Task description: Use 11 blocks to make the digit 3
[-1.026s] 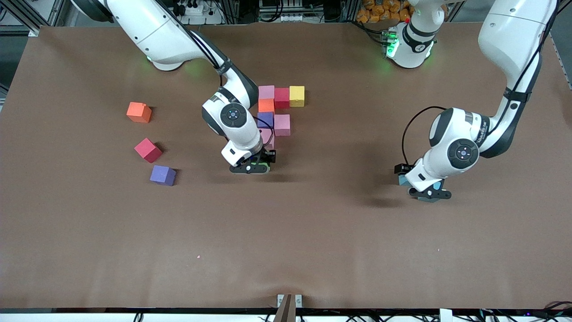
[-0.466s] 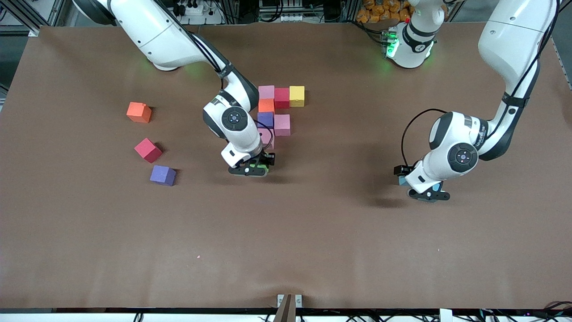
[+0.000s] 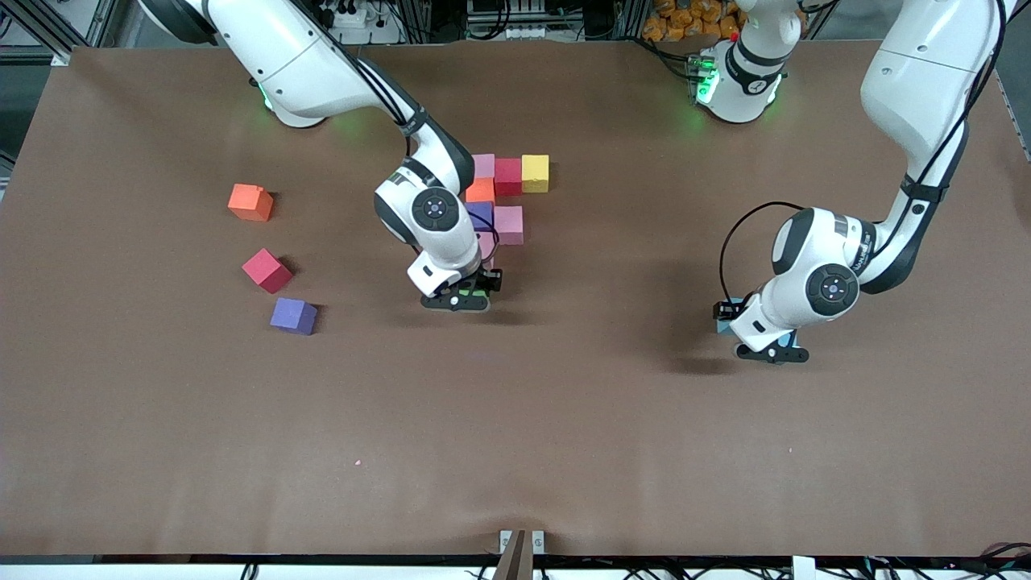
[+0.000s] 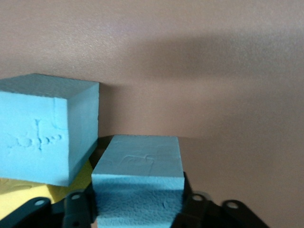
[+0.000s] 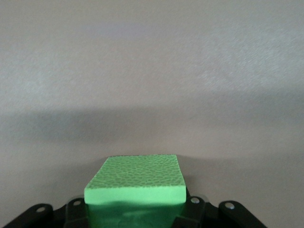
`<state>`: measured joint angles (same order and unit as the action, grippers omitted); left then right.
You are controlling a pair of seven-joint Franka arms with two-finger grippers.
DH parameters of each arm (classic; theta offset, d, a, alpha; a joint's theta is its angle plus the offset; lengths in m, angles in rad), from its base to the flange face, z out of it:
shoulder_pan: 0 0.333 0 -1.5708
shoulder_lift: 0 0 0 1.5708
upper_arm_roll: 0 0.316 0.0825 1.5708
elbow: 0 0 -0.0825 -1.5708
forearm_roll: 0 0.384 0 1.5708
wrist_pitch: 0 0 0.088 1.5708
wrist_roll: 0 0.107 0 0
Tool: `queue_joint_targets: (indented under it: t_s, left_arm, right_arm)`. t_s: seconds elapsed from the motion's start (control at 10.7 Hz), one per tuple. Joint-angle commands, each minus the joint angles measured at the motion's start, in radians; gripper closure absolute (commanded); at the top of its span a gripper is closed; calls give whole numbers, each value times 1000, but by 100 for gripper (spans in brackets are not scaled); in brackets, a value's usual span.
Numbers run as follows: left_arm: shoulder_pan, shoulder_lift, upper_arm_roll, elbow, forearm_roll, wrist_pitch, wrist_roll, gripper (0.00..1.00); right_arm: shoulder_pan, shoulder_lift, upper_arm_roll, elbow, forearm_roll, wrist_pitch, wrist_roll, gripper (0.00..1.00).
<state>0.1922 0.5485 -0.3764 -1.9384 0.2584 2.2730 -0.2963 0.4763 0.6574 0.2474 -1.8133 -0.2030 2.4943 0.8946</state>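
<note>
1. Front view: the right gripper [image 3: 457,300] is low over the brown counter [image 3: 515,419], just at the nearer end of the partly built digit 3 [image 3: 499,197], with a green block [image 3: 468,295] barely showing between its fingers. The figure so far has a pink block [image 3: 484,165], a red block [image 3: 507,176] and a yellow block [image 3: 535,172] in a row, an orange block [image 3: 481,191] and a purple block [image 3: 482,214] below the pink one, and a second pink block [image 3: 508,225] beside the purple. Toward the right arm's end of the counter lie a loose orange cube [image 3: 250,202], a loose red cube [image 3: 267,270] and a loose purple cube [image 3: 293,316], well apart from the figure. The left gripper [image 3: 772,351] is low over the counter toward the left arm's end, with a bit of light blue block [image 3: 724,325] showing beside it.

2. Left wrist view: the left gripper [image 4: 137,209] pinches a light blue cube [image 4: 138,178]. A second light blue cube [image 4: 45,128] rests just beside it, next to a yellow cube [image 4: 28,195].

3. Right wrist view: the right gripper [image 5: 135,209] pinches the green block [image 5: 136,186] over bare counter [image 5: 152,71].
</note>
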Motion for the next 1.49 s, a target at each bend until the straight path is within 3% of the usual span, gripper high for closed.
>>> queue_joint_targets:
  t_s: [0.0, 0.47, 0.93, 1.4]
  left_arm:
    - [-2, -34, -39, 1, -14, -22, -206, 80]
    - [3, -67, -186, -2, -42, -75, -810, 82]
    - [7, -119, -364, -76, -41, -96, -1312, 82]
    - [-40, -113, -426, -129, -41, -28, -1809, 82]
  right_arm:
    - [33, 5, -17, 12, 19, -18, 27, 73]
    - [44, 11, -25, 6, 5, -28, 23, 73]
    - [44, 10, -42, 6, 4, -26, -19, 73]
    - [53, 11, -42, 3, 4, -28, -20, 69]
